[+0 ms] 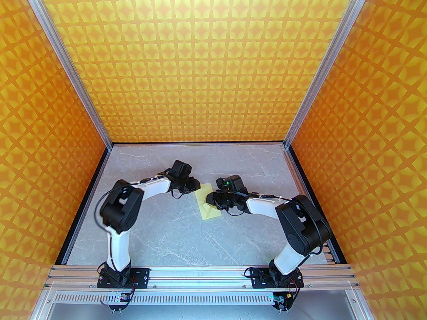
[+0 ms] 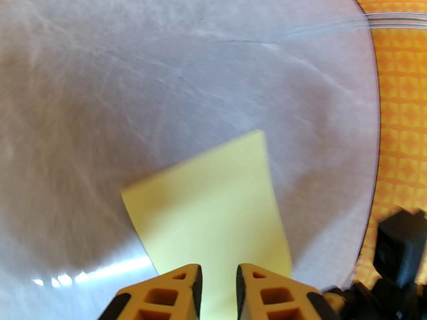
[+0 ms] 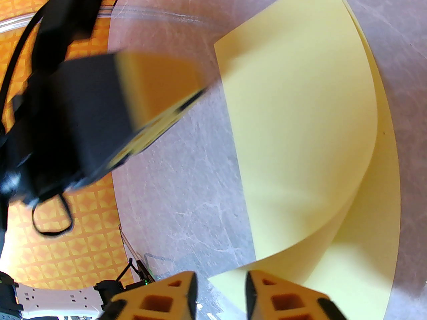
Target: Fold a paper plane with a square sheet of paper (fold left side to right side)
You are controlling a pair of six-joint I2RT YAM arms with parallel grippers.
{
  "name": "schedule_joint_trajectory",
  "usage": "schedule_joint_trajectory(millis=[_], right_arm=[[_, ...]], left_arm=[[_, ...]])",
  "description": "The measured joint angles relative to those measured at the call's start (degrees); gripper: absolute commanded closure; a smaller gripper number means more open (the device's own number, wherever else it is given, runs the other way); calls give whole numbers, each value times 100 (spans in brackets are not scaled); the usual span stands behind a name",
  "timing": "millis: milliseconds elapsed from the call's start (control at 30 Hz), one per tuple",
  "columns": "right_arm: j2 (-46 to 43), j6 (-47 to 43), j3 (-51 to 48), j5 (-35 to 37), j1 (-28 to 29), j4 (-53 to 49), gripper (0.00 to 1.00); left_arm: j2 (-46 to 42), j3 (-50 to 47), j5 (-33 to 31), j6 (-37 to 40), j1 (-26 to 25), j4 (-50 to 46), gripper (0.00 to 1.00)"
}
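The square sheet of paper point(image 1: 210, 213) lies on the grey marbled table point(image 1: 173, 225), about mid-depth and a little right of centre, between the two grippers. It is doubled over into a rectangle. In the right wrist view, the upper leaf point(image 3: 300, 128) bows up over the lower one and is not pressed flat.

The left gripper point(image 1: 196, 188) is at the paper's far left end. In its own wrist view, its orange fingers point(image 2: 186, 278) stand slightly apart, with yellow paper showing in the gap, and they are not clamped on it. The right gripper point(image 1: 209, 198) hangs over the middle of the paper. Its fingers point(image 3: 267, 288) are also narrowly parted above the paper's near corner, and I cannot tell whether they touch it.
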Motion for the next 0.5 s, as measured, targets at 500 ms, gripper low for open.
schedule_joint_trajectory(millis=[500], right_arm=[[264, -79, 31, 326, 0, -50, 89]], left_arm=[[-549, -1532, 232, -1056, -466, 1226, 71]])
